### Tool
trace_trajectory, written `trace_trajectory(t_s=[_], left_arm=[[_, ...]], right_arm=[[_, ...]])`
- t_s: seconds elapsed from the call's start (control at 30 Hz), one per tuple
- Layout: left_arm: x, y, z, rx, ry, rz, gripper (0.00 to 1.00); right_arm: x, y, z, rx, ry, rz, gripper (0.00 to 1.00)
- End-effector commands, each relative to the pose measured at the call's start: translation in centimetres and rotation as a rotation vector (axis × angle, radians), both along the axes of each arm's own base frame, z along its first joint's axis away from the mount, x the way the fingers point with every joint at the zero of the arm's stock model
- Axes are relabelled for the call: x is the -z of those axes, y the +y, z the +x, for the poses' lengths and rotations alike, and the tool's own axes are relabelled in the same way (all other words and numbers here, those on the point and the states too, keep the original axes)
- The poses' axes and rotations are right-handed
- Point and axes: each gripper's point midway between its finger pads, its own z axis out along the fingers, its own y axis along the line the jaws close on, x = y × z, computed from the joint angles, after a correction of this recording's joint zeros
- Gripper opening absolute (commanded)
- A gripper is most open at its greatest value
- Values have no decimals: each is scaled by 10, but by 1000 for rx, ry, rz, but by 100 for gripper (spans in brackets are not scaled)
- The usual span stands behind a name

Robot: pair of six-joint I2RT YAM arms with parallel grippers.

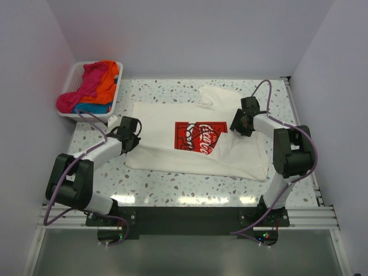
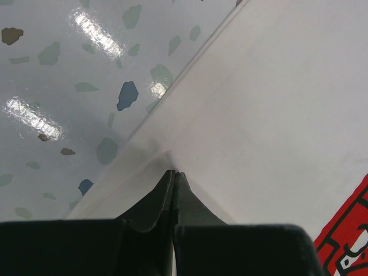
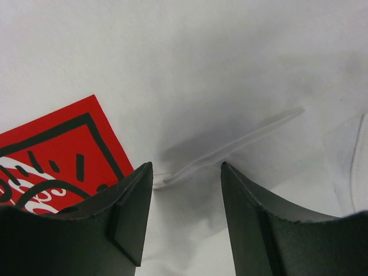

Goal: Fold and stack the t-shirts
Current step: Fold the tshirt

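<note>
Nearest, the left gripper (image 2: 174, 172) is pinched closed on the edge of the cream-white t-shirt (image 1: 155, 144), spread on the speckled table (image 1: 172, 187) between pale walls (image 1: 190, 34); the right gripper (image 3: 187, 169) gapes above it, empty.

Looked like a robotics lab cell: plain white enclosure walls (image 1: 190, 34), speckled desk (image 1: 172, 187), aluminium mounting rail (image 1: 310, 217).

You're looking at a speckled terrazzo table (image 1: 172, 187) that's glaring under the overhead light. A white slatted basket (image 1: 70, 79) is sitting at its far left corner, beside the wall (image 1: 34, 86).
</note>
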Motion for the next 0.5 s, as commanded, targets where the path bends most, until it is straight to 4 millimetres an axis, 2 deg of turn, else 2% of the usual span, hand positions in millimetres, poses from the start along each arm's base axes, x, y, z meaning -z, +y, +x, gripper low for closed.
trace_trajectory(t_s=[0.0,0.13,0.33,0.43,0.47], left_arm=[[-23,13,11,-54,-62,38,0],[-19,16,8,-64,-52,44,0],[-2,23,0,-80,-9,47,0],[-1,22,4,-63,-15,37,0],[-2,20,6,-48,-20,31,5]], right_arm=[[-24,1,10,10,-70,12,55],[-30,2,13,15,-91,19,55],[-31,-1,15,25,-103,26,55],[-35,-4,17,29,-119,31,55],[-39,-2,19,17,-131,39,56]])
